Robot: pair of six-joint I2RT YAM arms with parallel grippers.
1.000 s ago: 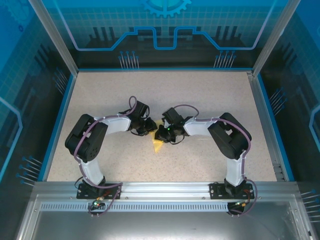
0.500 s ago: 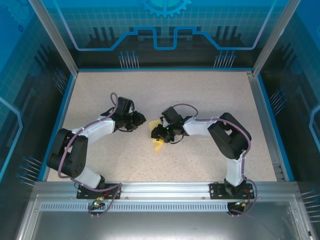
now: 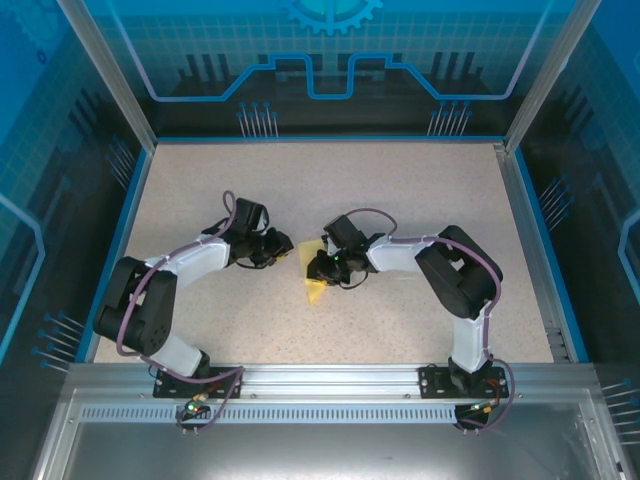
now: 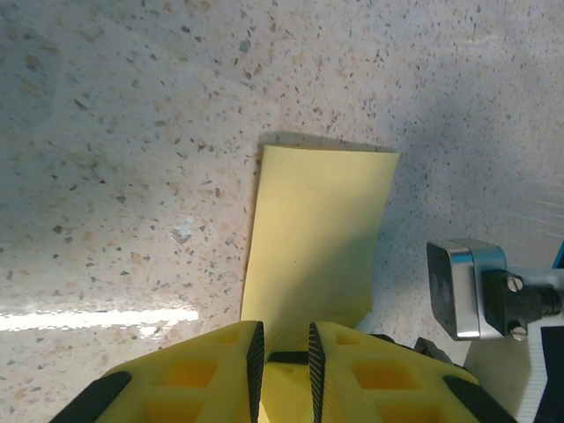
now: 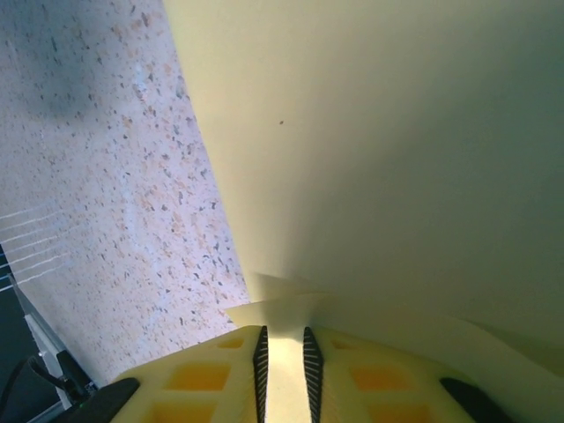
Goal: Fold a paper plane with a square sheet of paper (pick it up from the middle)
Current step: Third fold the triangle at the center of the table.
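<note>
speckled beige table (image 3: pixel 420 170), blue-patterned walls (image 3: pixel 330 60), aluminium rail (image 3: pixel 330 385) in front.

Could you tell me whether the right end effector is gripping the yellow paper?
Yes, the right end effector is closed on the yellow paper, whose near edge passes through its narrow gap.

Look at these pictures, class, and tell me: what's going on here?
Two robot arms are working on a pale yellow sheet of paper near the middle of the speckled table. The right gripper is pinched shut on one edge of the sheet. The left gripper is raised above the table to the left of the sheet, clear of it, with its fingers partly open. There is no finished plane yet, and the paper is partly folded, with a pointed near end.
</note>
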